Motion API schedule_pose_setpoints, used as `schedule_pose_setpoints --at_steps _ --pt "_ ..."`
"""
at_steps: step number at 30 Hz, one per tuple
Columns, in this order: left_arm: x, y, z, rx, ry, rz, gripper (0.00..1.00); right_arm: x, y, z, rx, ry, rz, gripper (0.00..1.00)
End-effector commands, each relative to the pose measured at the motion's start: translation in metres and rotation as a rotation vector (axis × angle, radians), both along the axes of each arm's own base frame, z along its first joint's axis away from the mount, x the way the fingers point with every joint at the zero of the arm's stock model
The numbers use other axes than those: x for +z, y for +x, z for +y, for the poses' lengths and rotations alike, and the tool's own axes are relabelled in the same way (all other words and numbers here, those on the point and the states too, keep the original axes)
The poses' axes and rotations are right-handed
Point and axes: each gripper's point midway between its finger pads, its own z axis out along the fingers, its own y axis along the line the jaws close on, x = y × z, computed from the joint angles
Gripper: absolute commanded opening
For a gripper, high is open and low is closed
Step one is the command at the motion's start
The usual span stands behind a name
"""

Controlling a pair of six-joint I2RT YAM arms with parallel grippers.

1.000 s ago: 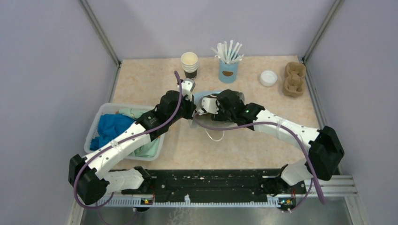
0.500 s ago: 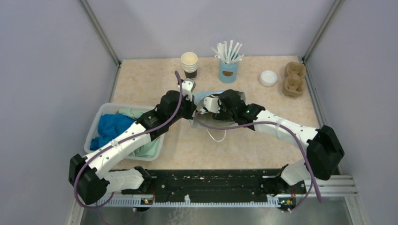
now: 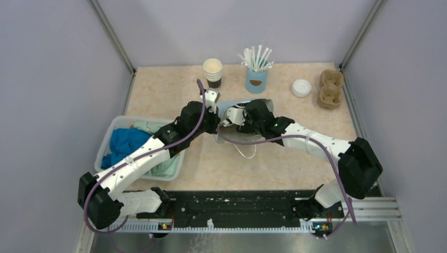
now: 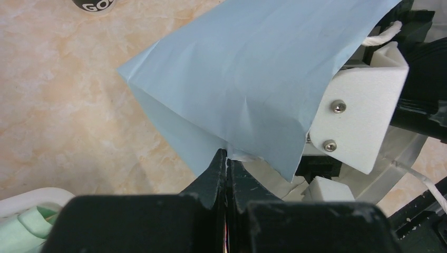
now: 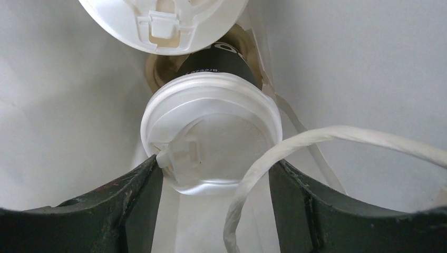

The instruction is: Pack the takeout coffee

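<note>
Deep inside a pale blue paper bag, mid-packing: the takeout coffee, lid toward the lens, black band beyond it. Flanked on 2 sides by the right gripper, jaws spread wide and apparently bearing on the lid's rim. Just beyond, farther into the bag, a 2nd white lid. Across the near side of the cup, a loop of the bag's white cord handle, close against 1 finger. Outside, holding the mouth up: the left gripper, jaws pressed together on the bag's paper edge.

Likely trouble from here, judging by the layout:
- Snagging the cord on the way out and dragging cup or bag along.
- Popping the lid off, given a hold on the rim rather than the body.
- Tipping the cup against its neighbour on release, with no view of whether the base sits flat.
- Tearing or losing the thin paper edge under a sideways pull, letting the mouth collapse onto the wrist.
</note>
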Motion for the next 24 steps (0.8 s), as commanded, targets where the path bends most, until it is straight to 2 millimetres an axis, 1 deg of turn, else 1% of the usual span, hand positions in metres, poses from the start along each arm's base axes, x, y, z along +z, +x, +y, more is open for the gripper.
schedule_pose_setpoints --at_steps 1,6,9,12,16,20,24 --pt "0.01 0.0 -0.005 -0.001 -0.027 0.009 0.0 -0.014 0.008 0.003 0.006 0.022 0.029 0.43" --pt "0.007 -0.003 -0.003 0.016 -0.03 0.044 0.0 -0.017 0.011 0.005 -0.006 0.029 0.037 0.43" --pt "0.006 -0.006 -0.005 0.013 -0.04 0.067 0.0 -0.014 0.012 0.008 -0.01 0.054 0.046 0.43" --pt "0.007 -0.008 -0.006 0.009 -0.052 0.085 0.0 -0.014 0.01 0.008 -0.014 0.044 0.065 0.43" --pt "0.011 -0.014 -0.008 0.003 -0.062 0.121 0.0 -0.013 0.004 0.006 -0.007 0.037 0.097 0.43" --pt "0.016 -0.02 -0.011 -0.012 -0.09 0.147 0.0 -0.006 -0.001 0.006 -0.019 0.056 0.128 0.43" --pt "0.018 -0.026 -0.013 -0.026 -0.112 0.171 0.0 -0.004 -0.011 0.006 -0.037 0.042 0.165 0.43"
